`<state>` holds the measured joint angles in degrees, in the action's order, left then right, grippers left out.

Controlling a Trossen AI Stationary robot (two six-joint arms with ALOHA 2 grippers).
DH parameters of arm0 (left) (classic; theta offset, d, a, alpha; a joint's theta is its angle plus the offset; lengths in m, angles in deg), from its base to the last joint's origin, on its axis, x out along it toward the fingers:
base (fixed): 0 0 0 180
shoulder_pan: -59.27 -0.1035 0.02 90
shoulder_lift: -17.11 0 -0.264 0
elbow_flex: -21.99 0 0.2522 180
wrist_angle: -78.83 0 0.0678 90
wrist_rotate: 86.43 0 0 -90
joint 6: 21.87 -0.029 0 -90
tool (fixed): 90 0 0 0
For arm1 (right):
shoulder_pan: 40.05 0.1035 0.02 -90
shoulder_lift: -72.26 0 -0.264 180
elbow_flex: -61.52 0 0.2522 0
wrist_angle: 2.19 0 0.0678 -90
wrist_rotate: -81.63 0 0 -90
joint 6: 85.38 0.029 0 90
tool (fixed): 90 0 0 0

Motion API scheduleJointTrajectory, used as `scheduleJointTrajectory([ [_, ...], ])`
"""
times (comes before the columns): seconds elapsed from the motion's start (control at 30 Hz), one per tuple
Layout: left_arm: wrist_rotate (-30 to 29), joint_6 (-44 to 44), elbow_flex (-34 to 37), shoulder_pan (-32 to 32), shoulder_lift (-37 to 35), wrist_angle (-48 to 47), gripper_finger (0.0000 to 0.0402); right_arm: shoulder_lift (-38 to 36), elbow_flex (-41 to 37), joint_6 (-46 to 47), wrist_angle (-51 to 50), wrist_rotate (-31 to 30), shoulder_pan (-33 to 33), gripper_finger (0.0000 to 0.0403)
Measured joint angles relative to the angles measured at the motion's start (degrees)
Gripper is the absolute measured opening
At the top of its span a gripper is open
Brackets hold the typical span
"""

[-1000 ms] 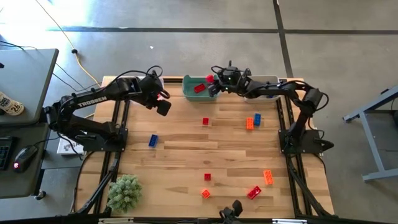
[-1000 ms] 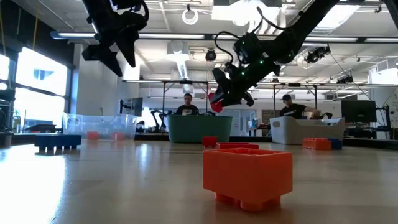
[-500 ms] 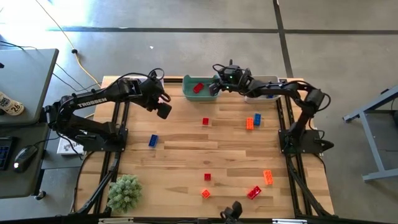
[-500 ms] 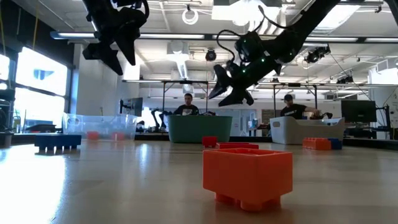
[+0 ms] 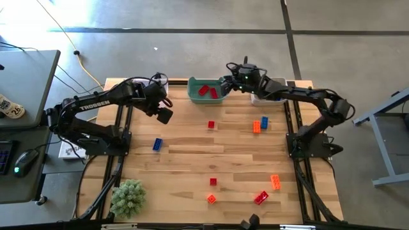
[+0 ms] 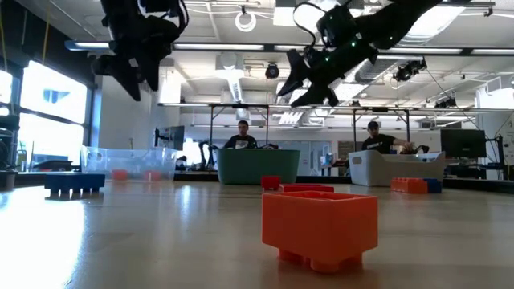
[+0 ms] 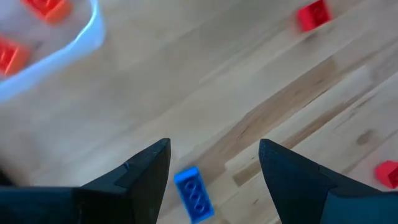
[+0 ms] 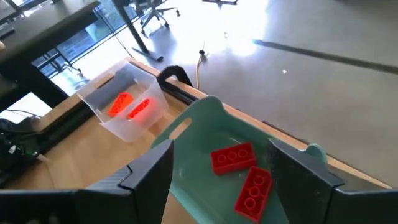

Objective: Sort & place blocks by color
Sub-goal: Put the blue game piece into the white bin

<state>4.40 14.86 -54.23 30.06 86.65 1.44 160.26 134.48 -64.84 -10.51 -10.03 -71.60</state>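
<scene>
While both gape empty, right pincer (image 5: pixel 228 83) hovers over green bin (image 5: pixel 192 92); left pincer (image 5: pixel 163 115) above table.

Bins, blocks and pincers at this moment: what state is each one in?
Left pincer: open, empty, above the table.
Right pincer: open, empty, over the green bin.
Green bin: holds two red blocks.
Clear bin: holds two orange blocks.
Blue block: lying flat on the table.

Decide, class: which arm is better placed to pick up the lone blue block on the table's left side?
Left. The left gripper hangs open on that side, and the blue block lies between its fingers in its wrist view. The right gripper, also open, is by the green bin.
</scene>
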Motion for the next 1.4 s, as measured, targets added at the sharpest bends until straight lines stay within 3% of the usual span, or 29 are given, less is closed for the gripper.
scheduleJointTrajectory([
  [0.3, -3.6, 12.0, 0.5, 4.1, 0.1, -6.6, 0.0235, -2.2, 0.0, -0.7, -0.9, -6.3, 3.9, 0.0243],
  [0.73, -1.6, 20.1, 11.9, 14.2, 0.1, -5.0, 0.0235, -2.2, 0.0, 0.4, -3.6, -10.6, 8.6, 0.0243],
  [1.1, -1.5, 25.0, 20.3, 19.9, 0.1, 5.6, 0.0235, -2.2, 0.0, 2.0, -3.7, -17.2, 13.0, 0.0243],
  [1.4, -1.5, 30.1, 26.6, 23.5, 0.1, 14.0, 0.0235, -2.2, 0.0, 4.0, -3.7, -17.9, 13.3, 0.0243],
])
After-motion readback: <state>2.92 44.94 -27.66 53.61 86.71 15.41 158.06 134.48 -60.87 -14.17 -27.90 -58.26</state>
